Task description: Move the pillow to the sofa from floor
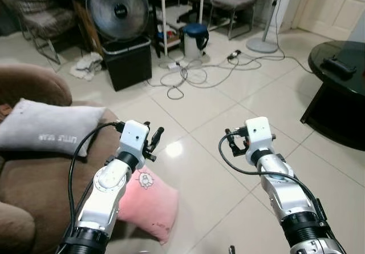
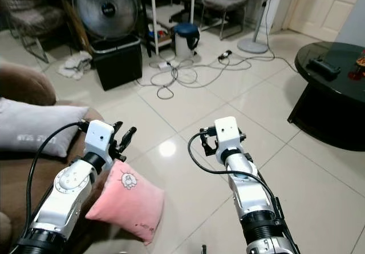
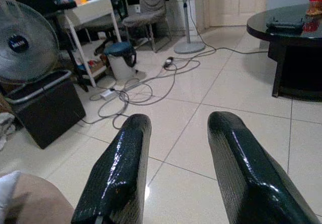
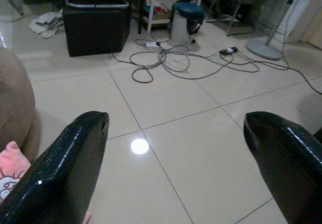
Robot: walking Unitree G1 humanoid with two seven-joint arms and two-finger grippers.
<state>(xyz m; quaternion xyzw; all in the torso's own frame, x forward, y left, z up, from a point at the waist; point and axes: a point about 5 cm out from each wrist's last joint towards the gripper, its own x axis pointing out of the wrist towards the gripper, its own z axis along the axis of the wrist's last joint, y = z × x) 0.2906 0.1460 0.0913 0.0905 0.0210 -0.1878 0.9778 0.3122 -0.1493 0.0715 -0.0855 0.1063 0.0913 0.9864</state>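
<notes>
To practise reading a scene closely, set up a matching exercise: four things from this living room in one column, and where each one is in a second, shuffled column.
Column A
1. pink pillow
2. grey pillow
3. fan
4. remote control

Column B
a. lying on the brown sofa
b. on the black round table
c. on the tiled floor against the sofa's front, below the left pincer
d. standing behind the black bin

Pairs: 1-c, 2-a, 3-d, 4-b
</notes>
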